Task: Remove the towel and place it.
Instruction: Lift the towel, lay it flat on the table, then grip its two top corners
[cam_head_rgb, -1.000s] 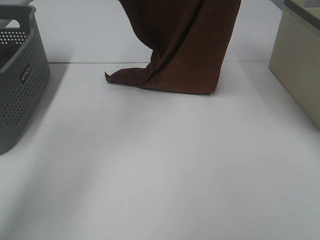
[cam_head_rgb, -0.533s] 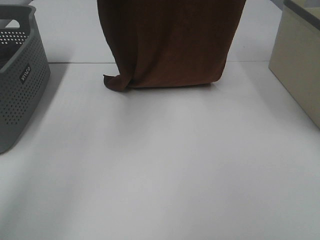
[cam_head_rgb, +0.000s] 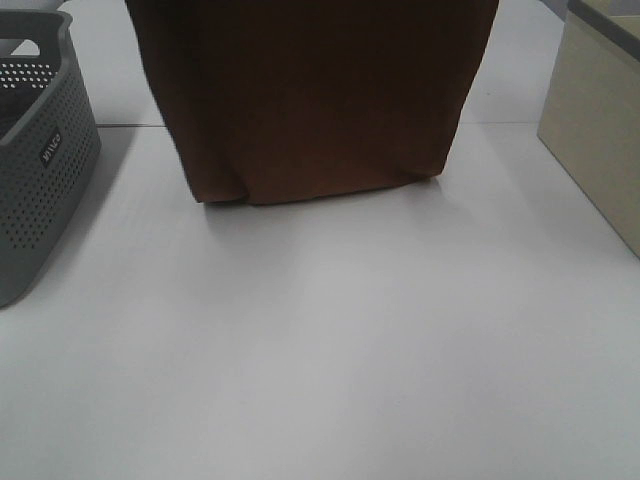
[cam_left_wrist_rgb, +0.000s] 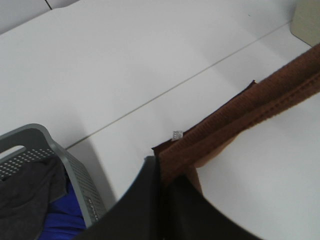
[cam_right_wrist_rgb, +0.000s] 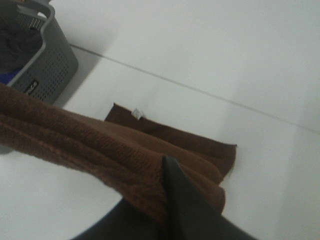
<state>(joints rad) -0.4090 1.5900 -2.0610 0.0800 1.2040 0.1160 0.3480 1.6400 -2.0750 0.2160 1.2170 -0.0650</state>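
The dark brown towel (cam_head_rgb: 315, 95) hangs spread wide as a curtain from above the exterior high view, its lower edge resting on the white table (cam_head_rgb: 320, 350). Both grippers are out of that view. In the left wrist view my left gripper (cam_left_wrist_rgb: 162, 175) is shut on one top corner of the towel (cam_left_wrist_rgb: 250, 115). In the right wrist view my right gripper (cam_right_wrist_rgb: 167, 200) is shut on the other top corner of the towel (cam_right_wrist_rgb: 100, 145). A small white tag (cam_left_wrist_rgb: 177, 135) shows on the towel's lower edge on the table; the tag (cam_right_wrist_rgb: 138, 114) also shows in the right wrist view.
A grey perforated basket (cam_head_rgb: 40, 160) stands at the left edge of the table and holds dark and blue cloth (cam_left_wrist_rgb: 35, 200). A beige box (cam_head_rgb: 600, 120) stands at the right edge.
The towel has been spread out: its left side moved left, from a narrow bunched drape to a wide flat sheet. Its lower edge has slid nearer across the table.
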